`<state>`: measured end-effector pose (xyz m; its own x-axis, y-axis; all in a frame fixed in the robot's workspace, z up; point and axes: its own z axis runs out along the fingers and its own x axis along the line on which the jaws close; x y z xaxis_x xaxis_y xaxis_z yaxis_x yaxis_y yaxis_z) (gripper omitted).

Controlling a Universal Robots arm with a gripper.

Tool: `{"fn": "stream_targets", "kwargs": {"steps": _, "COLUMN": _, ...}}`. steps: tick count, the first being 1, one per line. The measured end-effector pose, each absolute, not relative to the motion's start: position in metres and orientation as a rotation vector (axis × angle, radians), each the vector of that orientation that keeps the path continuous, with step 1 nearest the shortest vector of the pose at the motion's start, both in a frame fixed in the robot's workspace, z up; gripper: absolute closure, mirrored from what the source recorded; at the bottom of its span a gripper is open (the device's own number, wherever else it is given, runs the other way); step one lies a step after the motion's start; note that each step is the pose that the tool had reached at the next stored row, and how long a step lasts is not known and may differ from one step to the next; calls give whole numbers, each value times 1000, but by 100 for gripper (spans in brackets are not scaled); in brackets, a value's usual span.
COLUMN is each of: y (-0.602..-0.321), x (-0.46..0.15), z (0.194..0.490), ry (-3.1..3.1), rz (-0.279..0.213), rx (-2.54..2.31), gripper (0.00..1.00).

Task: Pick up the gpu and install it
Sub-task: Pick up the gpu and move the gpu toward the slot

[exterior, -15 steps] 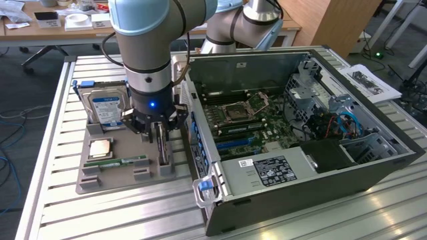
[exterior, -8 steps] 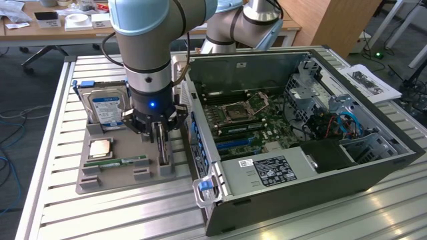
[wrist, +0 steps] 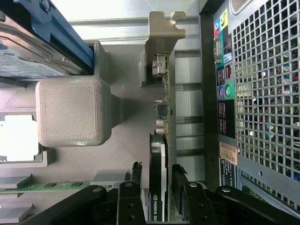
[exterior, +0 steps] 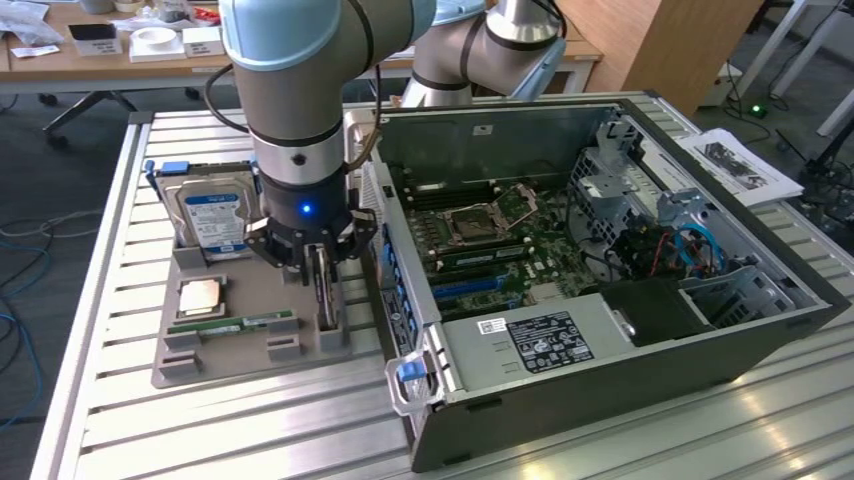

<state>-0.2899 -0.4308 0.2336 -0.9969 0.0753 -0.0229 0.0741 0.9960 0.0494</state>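
The gpu (exterior: 324, 292), a slim dark card with a silver metal end bracket, stands on edge in the grey plastic holder tray (exterior: 220, 355), along the tray's edge towards the exterior view's right. Only a narrow strip of slatted aluminium table (exterior: 200, 430) separates it from the rear panel of the open black computer case (exterior: 601, 330). On its other side, a large grey rounded block stands on the tray, along with the silver hard drive with a blue-white label (exterior: 214, 220) and the green memory stick (exterior: 247, 325). The grey arm (exterior: 294, 100) points straight down, left of frame centre. Its black gripper (exterior: 320, 262) straddles the card's upper edge, jaws still open around it.
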Motion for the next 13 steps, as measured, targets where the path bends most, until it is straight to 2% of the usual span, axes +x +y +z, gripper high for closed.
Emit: {"fn": "stream_targets", "kwargs": {"steps": 13, "y": -431, "x": -290, "z": 234, "ry": 3114, "rz": 75, "rx": 117, "gripper": 61}}
